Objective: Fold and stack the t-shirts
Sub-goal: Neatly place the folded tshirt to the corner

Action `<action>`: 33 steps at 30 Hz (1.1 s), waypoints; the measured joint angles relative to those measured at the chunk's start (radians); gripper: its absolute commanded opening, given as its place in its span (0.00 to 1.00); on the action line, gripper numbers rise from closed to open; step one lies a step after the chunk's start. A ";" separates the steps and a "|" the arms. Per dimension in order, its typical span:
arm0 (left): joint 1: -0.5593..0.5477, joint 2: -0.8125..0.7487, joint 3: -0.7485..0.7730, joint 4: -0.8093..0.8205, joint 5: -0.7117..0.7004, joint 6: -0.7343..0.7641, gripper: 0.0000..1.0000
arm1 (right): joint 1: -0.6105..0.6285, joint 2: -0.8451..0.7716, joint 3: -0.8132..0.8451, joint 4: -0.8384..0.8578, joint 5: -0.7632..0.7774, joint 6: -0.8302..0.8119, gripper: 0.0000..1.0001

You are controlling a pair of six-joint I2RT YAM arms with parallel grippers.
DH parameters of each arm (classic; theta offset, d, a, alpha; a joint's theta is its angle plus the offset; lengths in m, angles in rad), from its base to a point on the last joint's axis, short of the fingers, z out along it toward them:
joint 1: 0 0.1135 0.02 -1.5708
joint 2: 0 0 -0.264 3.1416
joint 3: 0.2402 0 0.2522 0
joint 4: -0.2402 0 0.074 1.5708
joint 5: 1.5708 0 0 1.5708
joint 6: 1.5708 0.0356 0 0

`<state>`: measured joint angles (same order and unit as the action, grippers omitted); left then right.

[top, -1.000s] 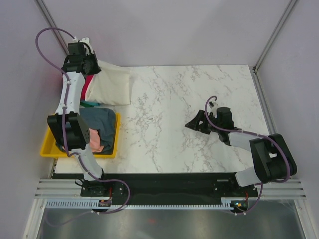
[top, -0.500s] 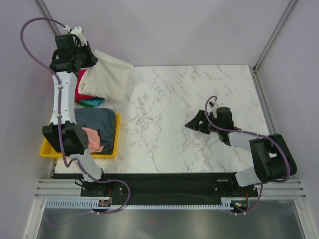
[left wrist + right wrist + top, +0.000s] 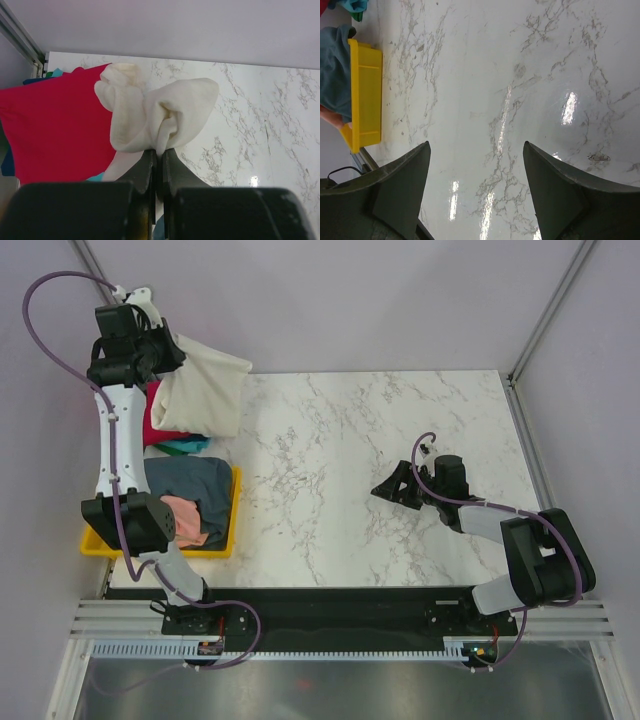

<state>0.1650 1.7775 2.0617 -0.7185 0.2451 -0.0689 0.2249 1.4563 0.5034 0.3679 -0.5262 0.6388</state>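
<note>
Between the shut fingers of my left tool (image 3: pixel 159 150) hangs the cream-white t-shirt (image 3: pixel 150 117), bunched up and raised above the desk (image 3: pixel 250 125). Left of this tool, beneath it, lies the red t-shirt (image 3: pixel 55 125). My right tool (image 3: pixel 476 150) is spread wide and holds nothing, over bare desk, well apart from the yellow tray (image 3: pixel 367 95).

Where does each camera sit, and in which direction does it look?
Top external: above and behind the robot, looking down at the marble table; the left gripper holds up the cream t-shirt, the right gripper is low.
Left wrist: on that wrist, looking along its shut fingers at the pinched cream t-shirt and the red t-shirt.
Right wrist: on that wrist, looking down past its open fingers at marble.
Shared: top and right wrist both show the yellow tray.
</note>
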 measured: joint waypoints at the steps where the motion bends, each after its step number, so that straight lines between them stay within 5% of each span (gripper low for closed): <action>1: 0.002 0.000 0.003 -0.002 0.000 0.000 0.02 | 0.000 0.000 0.000 0.000 0.000 0.002 0.82; 33: 0.143 0.317 0.269 -0.053 0.106 0.026 0.02 | 0.000 0.000 -0.016 0.022 0.001 0.021 0.81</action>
<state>0.3080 2.0949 2.3302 -0.7715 0.3511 -0.0429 0.2253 1.4567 0.4877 0.3897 -0.5255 0.6601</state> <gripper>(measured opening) 0.048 0.816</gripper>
